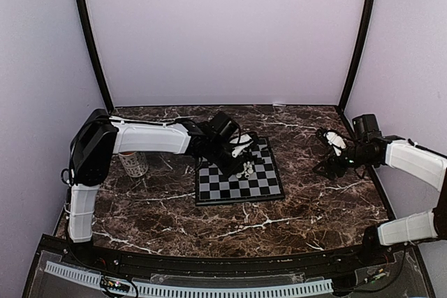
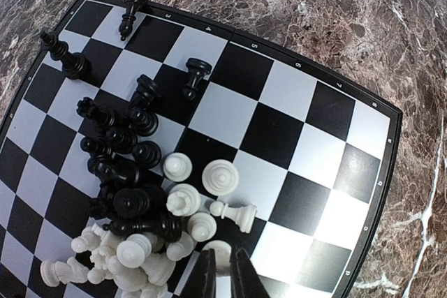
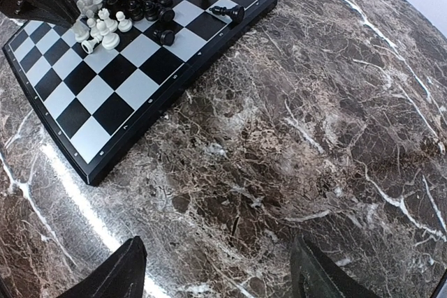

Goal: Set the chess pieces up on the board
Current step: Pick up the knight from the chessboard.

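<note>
The board lies at the middle of the marble table. The chess pieces sit heaped on one part of it, a black cluster beside a white cluster. A white pawn lies on its side next to the heap, and a few black pieces stand or lie apart near the board's far edge. My left gripper is down at the heap's edge, its fingers shut on a white piece. My right gripper hovers open over bare marble to the right of the board, holding nothing.
A white patterned mug stands left of the board, under the left arm. Pale walls enclose the table on three sides. Bare marble lies between the board and the right gripper.
</note>
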Motion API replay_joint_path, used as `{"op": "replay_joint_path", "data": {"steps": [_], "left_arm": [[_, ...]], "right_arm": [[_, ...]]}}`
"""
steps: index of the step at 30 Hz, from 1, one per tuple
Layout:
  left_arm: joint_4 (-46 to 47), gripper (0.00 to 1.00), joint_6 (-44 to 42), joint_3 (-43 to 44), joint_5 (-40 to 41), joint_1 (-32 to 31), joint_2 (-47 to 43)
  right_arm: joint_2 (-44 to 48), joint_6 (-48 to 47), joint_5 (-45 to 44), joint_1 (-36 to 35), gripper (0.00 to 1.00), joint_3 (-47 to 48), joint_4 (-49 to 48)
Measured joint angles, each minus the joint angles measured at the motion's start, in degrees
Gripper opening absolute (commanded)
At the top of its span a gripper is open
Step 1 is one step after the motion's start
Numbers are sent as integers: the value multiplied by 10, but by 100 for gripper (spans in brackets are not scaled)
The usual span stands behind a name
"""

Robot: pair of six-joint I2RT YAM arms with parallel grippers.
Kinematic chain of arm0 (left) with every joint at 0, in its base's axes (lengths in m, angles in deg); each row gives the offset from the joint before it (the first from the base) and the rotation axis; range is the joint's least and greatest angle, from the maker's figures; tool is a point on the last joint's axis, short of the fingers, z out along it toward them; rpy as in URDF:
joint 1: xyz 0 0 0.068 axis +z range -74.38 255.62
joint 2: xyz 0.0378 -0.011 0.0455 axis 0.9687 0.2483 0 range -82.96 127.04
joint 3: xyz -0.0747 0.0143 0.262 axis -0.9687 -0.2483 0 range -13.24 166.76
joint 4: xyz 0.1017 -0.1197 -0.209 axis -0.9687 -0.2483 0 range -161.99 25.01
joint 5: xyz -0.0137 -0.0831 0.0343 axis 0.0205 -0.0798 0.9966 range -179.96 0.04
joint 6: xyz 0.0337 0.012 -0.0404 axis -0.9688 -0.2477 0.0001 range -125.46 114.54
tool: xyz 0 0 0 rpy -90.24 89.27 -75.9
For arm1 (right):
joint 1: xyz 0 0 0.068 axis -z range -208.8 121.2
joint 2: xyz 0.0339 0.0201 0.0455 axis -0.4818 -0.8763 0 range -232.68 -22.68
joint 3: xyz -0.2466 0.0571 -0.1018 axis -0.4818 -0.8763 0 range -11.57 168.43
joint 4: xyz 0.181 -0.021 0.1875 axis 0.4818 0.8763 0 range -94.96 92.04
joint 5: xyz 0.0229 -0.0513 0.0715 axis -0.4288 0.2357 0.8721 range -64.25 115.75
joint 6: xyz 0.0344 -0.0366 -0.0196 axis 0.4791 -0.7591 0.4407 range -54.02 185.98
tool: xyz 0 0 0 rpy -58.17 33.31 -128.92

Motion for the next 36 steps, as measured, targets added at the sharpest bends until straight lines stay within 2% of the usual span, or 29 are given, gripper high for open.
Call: {"op": "replay_joint_path", "data": {"steps": [5, 16, 21, 33, 36], "left_arm": [[-3, 23, -3, 0, -3, 0, 1], [-25, 28, -10, 1, -1, 0, 1], [-31, 25, -16, 1, -2, 0, 1], [-36, 4, -19, 1, 0, 0, 1], [-38, 2, -17, 2, 0, 0, 1]], "right_arm": [[-6, -1, 0, 0, 72, 0, -1], [-10, -2, -1, 0, 72, 0, -4], [-10, -2, -3, 0, 72, 0, -4], [-16, -2, -9, 0, 72, 0, -5], [-18, -2, -9, 0, 72, 0, -6]]}}
